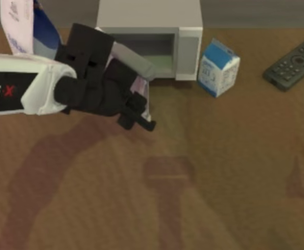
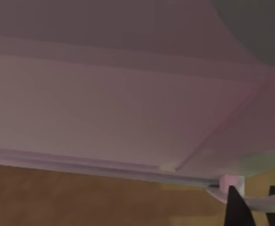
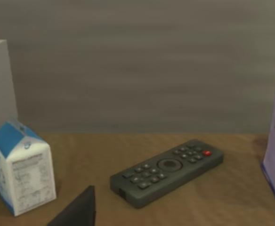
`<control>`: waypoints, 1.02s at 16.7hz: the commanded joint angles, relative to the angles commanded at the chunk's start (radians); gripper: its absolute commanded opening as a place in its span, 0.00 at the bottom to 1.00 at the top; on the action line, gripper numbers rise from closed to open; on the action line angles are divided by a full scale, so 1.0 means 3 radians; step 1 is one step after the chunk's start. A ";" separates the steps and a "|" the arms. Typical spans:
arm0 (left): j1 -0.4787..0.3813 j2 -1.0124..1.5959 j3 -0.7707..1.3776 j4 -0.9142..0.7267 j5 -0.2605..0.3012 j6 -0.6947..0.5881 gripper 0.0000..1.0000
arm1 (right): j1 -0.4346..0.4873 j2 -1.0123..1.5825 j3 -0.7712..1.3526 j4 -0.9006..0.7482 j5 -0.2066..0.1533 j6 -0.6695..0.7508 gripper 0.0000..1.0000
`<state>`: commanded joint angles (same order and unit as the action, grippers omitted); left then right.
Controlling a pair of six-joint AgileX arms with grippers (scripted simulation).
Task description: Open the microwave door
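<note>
One microwave [image 1: 150, 31] sits at the table's [image 1: 219, 172] far edge, its door [image 1: 134, 58] swung partly open toward the left, cavity showing. My left gripper [image 1: 141, 115] is at the door's free edge, fingers [image 2: 236, 207] clamped on the handle strip. Right arm out of sight from above. Right of the microwave: milk carton [image 1: 218, 67], then remote [image 1: 292, 63].

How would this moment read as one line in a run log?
left gripper: at microwave door | door: swung partly open | right arm: out of top view
</note>
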<state>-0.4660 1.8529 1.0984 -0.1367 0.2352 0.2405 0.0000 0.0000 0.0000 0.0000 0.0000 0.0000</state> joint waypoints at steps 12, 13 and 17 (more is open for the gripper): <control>0.0102 -0.0046 -0.0046 -0.0061 0.0188 0.0241 0.00 | 0.0000 0.0000 0.0000 0.0000 0.0000 0.0000 1.00; 0.0113 -0.0049 -0.0051 -0.0068 0.0203 0.0265 0.00 | 0.0000 0.0000 0.0000 0.0000 0.0000 0.0000 1.00; 0.0114 -0.0049 -0.0052 -0.0068 0.0204 0.0266 0.00 | 0.0000 0.0000 0.0000 0.0000 0.0000 0.0000 1.00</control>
<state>-0.4318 1.8381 1.0828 -0.1572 0.2963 0.3204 0.0000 0.0000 0.0000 0.0000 0.0000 0.0000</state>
